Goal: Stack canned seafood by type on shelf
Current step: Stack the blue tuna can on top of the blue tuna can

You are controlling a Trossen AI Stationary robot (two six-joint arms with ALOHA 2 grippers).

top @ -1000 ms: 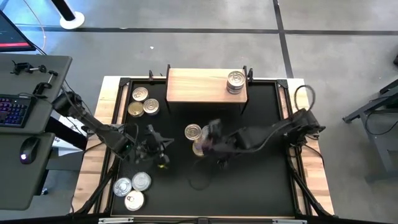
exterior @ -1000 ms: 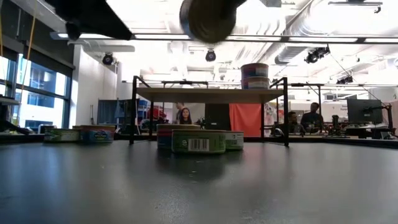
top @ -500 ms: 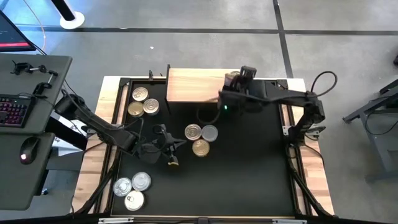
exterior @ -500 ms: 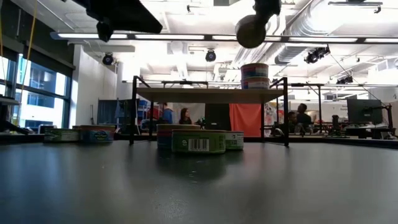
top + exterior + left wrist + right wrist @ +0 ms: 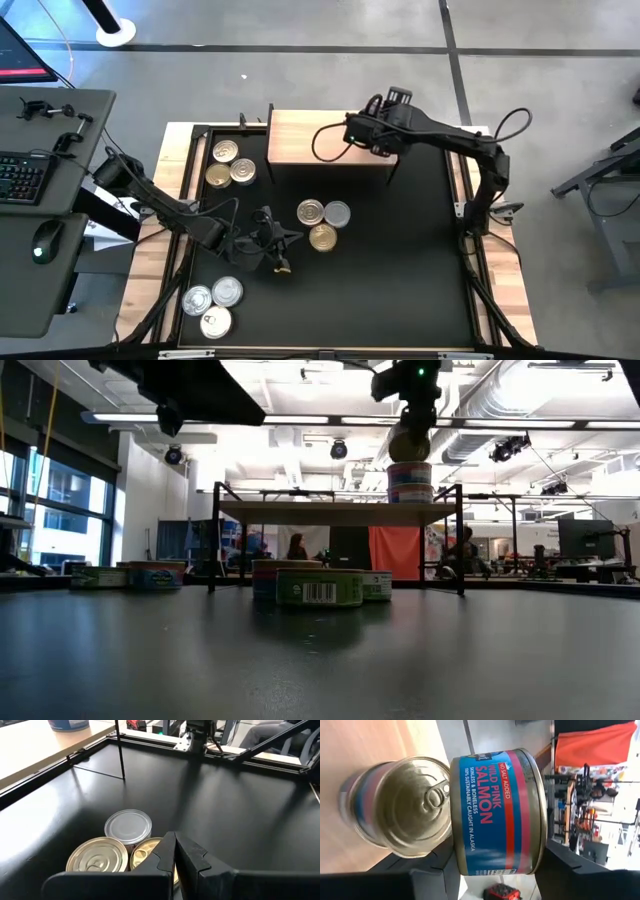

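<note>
My right gripper [image 5: 368,130] is over the pale wood shelf [image 5: 300,140], shut on a blue-and-red salmon tin [image 5: 495,810]. The tin hangs just above a stack of two like tins [image 5: 410,482] at the shelf's right end, whose pull-tab lid [image 5: 405,820] shows in the right wrist view. My left gripper [image 5: 280,258] is shut and empty, above the table next to three tins at the table's middle [image 5: 322,222]. They also show in the left wrist view [image 5: 128,826]. My right gripper pinches the salmon tin between its two fingers [image 5: 560,867], one at each flat end, with the printed side wall [image 5: 490,840] facing the wrist camera. The fingers come from above. The tin is turned on edge, one flat face [image 5: 410,445] toward the table's near edge. Whether it touches the stack, I cannot tell.
Three tins [image 5: 228,165] stand at the table's far left beside the shelf. Three more [image 5: 213,303] stand at the near left. The shelf's left part is bare wood. People move in the room behind the table [image 5: 297,546].
My right gripper has carried the salmon tin up from the table's middle toward the far edge and now holds it over the stack on the shelf. My left gripper has shifted a little toward the table's right and near edges, still shut.
</note>
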